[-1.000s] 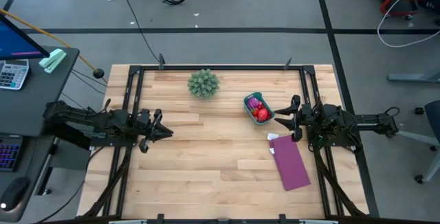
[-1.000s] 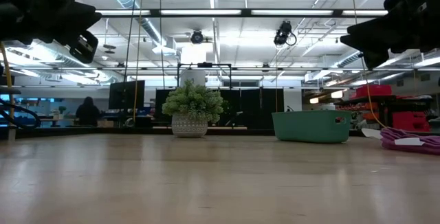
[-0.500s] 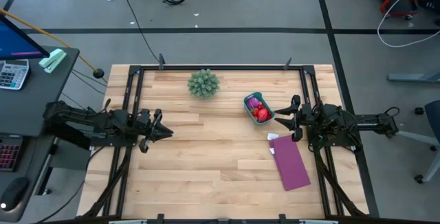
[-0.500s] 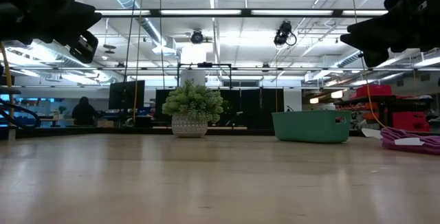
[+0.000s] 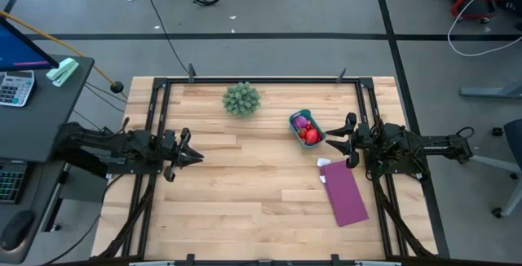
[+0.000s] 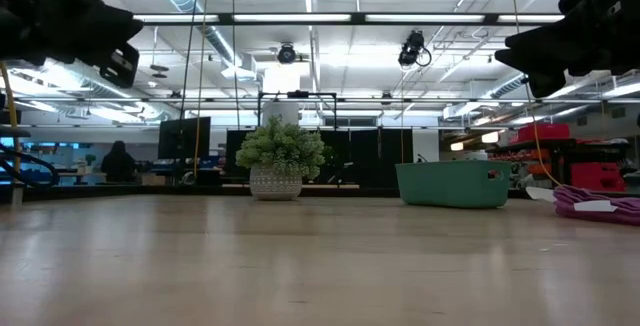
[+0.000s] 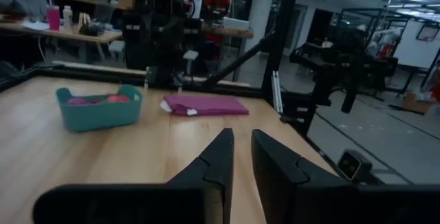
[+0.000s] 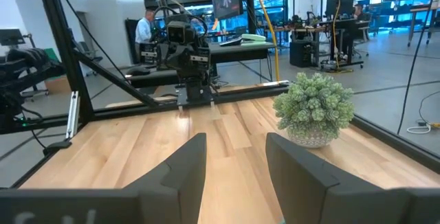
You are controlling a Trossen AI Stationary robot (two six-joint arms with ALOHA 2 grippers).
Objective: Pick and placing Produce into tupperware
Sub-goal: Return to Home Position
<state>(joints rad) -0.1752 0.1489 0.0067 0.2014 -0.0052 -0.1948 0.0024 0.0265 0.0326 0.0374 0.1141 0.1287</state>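
Pale wooden planks make up the table (image 5: 245, 192), and the job looks all but finished. The tupperware (image 5: 297, 117) sits toward the right edge, in the half nearer the edge where the spiky green plant (image 5: 241, 99) stands. The produce lies inside it: a purple-pink piece (image 5: 303, 122) and a red one (image 5: 310, 135). No piece shows loose on the wood.

The right gripper (image 8: 235, 145) hangs just beside the tub, between it and the right edge, with its fingers partly open and nothing in them. The left gripper (image 7: 240, 141) waits at the left edge, its fingers drawn almost together on nothing.

The risk is probably on the right side. The fingers are well above the low tub wall but could clip it if that arm comes down too close, shoving or tipping the tub. The fruit seems to reach the rim, so a knock might roll a piece out. The purple sheet (image 5: 346, 194) lies near that arm, toward the right edge, and a low pass could drag it. The left arm is well apart from everything and seems harmless.
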